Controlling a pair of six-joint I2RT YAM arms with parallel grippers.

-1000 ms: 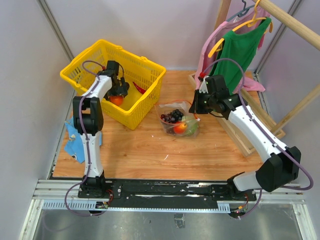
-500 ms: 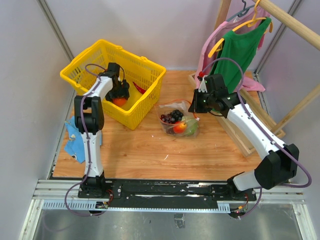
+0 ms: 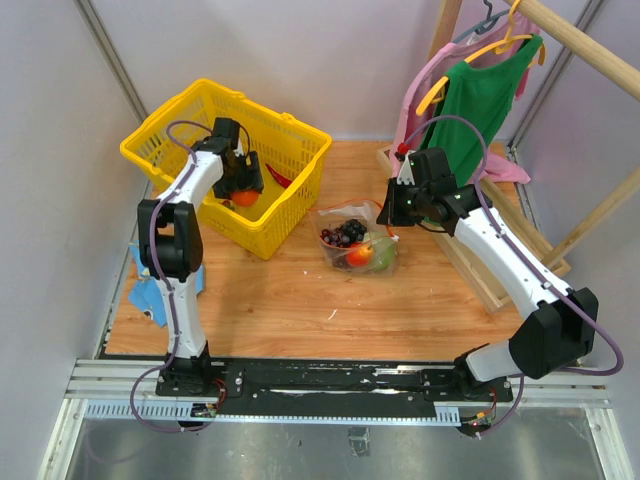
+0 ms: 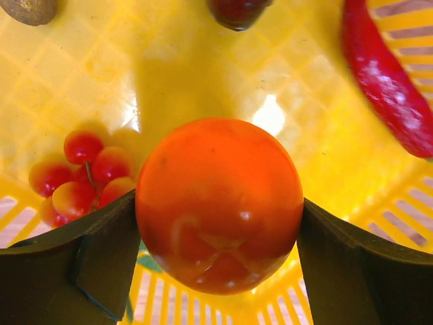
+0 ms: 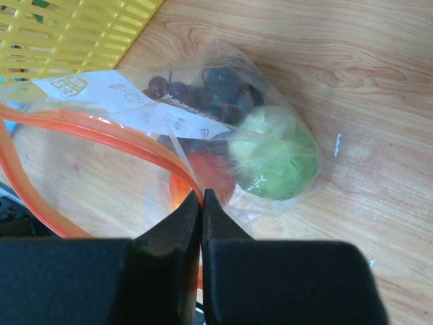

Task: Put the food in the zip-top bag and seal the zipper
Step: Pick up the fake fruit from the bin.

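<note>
Two grippers are engaged. At upper left of the top view, the left gripper reaches into the yellow basket, its wide-spread fingers clasping the orange. The right gripper is pinched tight on the zipper of the zip-top bag, which lies mid-tabletop holding the green ball, grape bunch and red fruit.

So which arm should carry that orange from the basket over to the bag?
Left. The left gripper clasps the orange on both sides in the yellow basket. The right gripper is taken, pinched shut on the zipper of the zip-top bag.
</note>
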